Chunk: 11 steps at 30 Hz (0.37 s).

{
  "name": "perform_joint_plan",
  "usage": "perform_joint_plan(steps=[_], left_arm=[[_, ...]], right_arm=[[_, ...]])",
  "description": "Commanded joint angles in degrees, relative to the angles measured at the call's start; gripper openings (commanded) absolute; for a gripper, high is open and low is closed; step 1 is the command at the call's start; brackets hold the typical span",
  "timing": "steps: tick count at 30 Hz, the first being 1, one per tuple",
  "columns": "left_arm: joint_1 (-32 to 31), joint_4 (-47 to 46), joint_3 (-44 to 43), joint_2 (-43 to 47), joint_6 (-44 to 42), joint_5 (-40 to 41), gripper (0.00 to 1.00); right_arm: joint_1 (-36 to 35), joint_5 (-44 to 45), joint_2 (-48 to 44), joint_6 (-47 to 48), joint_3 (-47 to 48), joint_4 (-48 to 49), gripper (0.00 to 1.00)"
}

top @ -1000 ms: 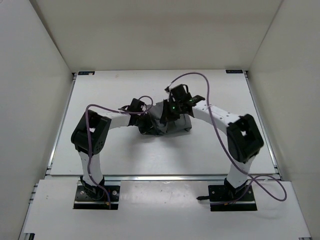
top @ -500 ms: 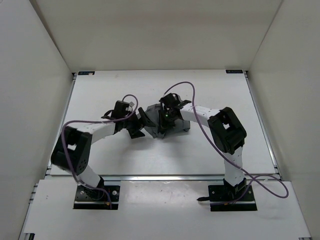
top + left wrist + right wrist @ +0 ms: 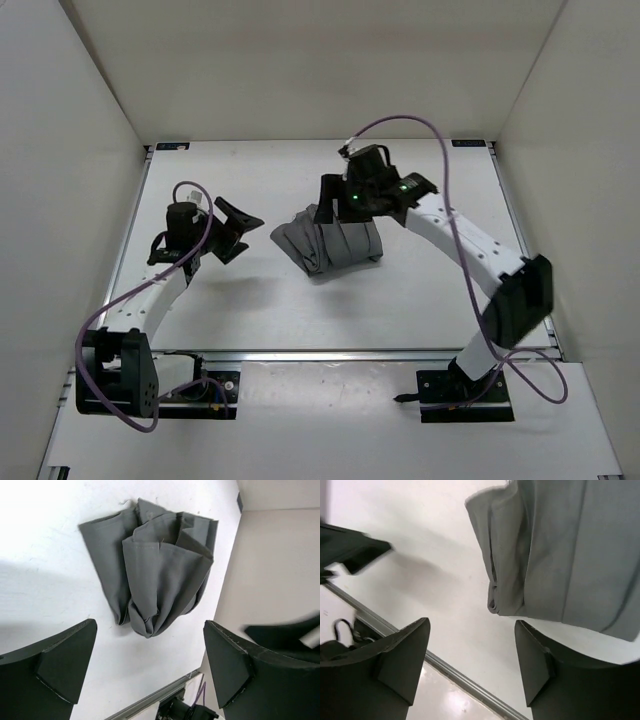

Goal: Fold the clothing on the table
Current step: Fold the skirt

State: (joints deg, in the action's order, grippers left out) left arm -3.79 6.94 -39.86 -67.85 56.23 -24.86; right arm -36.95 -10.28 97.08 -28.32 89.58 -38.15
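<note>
you had the clothing (image 3: 330, 243) lying in a bunched grey heap near the middle of the tabletop (image 3: 420, 300), a little toward the far side, with its folds running roughly front to back. your left arm (image 3: 150, 290) was off to the left, well apart from the fabric. its jaws were spread wide and held nothing, and bare white surface showed between them and the heap. in the left wrist view the clothing (image 3: 160, 575) sat whole beyond both black fingers (image 3: 60, 670), layered in several overlapping flaps that gathered to a narrow end nearer that camera.

your right arm (image 3: 470, 250) reached in from the right, and its wrist hung over the far edge of the heap with a green light (image 3: 352, 197) lit on it. its jaws were parted too, with nothing pinched. in the right wrist view the clothing (image 3: 560, 555) lay past the fingertips (image 3: 412, 640), its stacked folded edges showing at one side, and only white tabletop filled the gap between them. i could not tell whether those tips touched the cloth.

a purple cable (image 3: 400, 118) arched over the right arm. a thin metal rail (image 3: 330, 353) ran along the near edge of the tabletop.
</note>
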Motion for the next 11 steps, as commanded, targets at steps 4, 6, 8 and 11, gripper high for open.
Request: perform_joint_plan(steps=[4,6,8,11], left_arm=[[-1.7,3.9,-0.7,0.6,-3.4,2.3,0.99],[-1.9,5.9,-2.8,1.1,-5.2,3.5,0.99],[-1.8,6.8,-3.6,0.7,-5.9,3.1,0.99],[-0.2,9.7,-5.2,0.7,-9.5,2.9,0.99]], right_arm=[[0.0,5.4,-15.4,-1.2,-14.2,-2.6,0.68],[-2.0,7.2,-18.4,-2.4,-21.1,-2.0,0.69],[-4.4,8.8,-20.5,-4.2,-24.9,-2.7,0.69],[-6.6,10.2,-21.1,-4.9,-30.2,-2.7,0.69]])
